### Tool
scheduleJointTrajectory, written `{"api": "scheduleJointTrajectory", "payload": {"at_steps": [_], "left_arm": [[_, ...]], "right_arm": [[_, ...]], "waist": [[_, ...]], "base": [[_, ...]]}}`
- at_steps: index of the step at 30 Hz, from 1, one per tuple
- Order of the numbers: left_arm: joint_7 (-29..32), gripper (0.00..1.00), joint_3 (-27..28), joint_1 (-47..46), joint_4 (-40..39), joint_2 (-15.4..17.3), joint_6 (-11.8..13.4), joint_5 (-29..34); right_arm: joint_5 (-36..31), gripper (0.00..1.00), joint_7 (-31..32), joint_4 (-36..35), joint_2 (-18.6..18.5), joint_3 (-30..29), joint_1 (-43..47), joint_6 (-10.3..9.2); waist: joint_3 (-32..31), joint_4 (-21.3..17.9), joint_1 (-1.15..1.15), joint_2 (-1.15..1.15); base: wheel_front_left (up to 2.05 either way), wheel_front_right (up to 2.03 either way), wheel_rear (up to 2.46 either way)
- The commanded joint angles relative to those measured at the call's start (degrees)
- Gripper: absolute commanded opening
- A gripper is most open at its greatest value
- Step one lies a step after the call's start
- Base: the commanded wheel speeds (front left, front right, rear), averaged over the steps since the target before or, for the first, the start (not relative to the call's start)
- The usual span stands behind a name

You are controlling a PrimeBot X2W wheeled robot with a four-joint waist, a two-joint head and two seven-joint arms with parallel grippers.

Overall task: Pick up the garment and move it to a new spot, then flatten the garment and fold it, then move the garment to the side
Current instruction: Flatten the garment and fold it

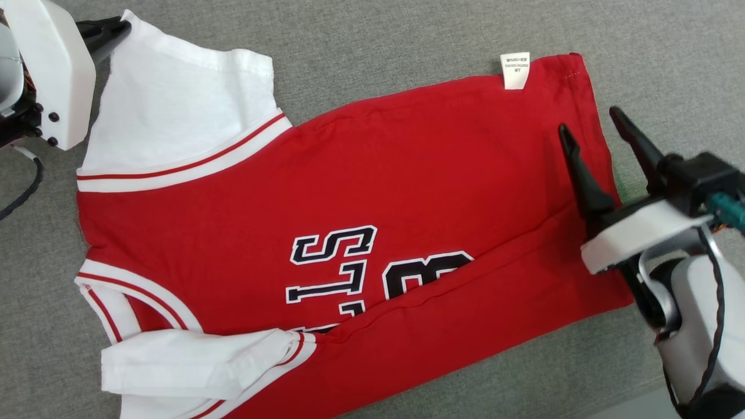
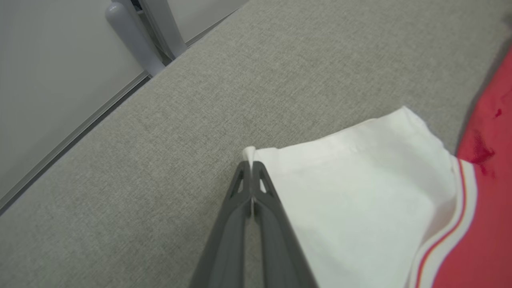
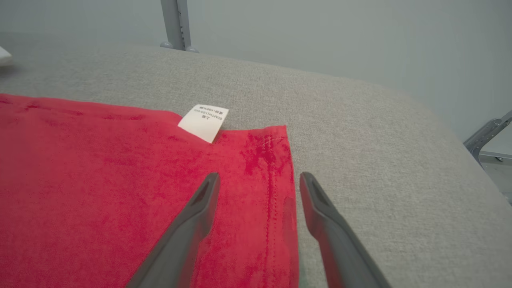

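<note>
Left wrist view shows left claw pinching the garment's sleeve corner; right claw gapes over the hem.

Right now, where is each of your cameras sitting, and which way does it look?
Head view: on my head, looking forward and down at the red and white jersey on the grey fabric surface; left pincer at upper left, right pincer at right.
Left wrist view: on my left wrist, looking along shut fingers pinching the white sleeve corner.
Right wrist view: on my right wrist, looking along open fingers over the jersey's red hem and white label.
Shared: the head and right wrist views both show the label.
</note>
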Motion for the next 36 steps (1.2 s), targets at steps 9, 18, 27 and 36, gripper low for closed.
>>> {"api": "scheduleJointTrajectory", "payload": {"at_steps": [9,18,27,36], "left_arm": [[-1.87,0.00,-2.36,-0.47,-3.87,1.15,-0.09,-0.63],[-2.80,0.00,-4.29,-1.38,-5.69,1.68,-0.09,-1.05],[-3.50,0.00,-6.05,-2.25,-5.40,1.67,-0.09,-1.31],[-4.35,0.00,-7.71,-3.09,-5.13,1.49,-0.09,-1.41]], "right_arm": [[2.48,1.00,23.11,0.49,-1.36,-3.42,-9.53,-0.12],[4.34,0.49,32.61,-3.72,-1.62,-5.81,-9.64,-0.12],[3.04,0.92,35.72,-5.13,-1.51,-8.16,-8.97,-0.12],[3.19,0.73,37.17,-3.48,-0.98,-9.48,-9.64,-0.12]], "waist": [[-0.59,2.95,0.00,0.00],[-0.58,4.17,0.00,0.00],[-0.32,4.78,0.00,0.00],[-0.04,5.58,0.00,0.00]], "base": [[0.00,0.00,0.00],[0.00,0.00,0.00],[0.00,0.00,0.00],[0.00,0.00,0.00]]}}
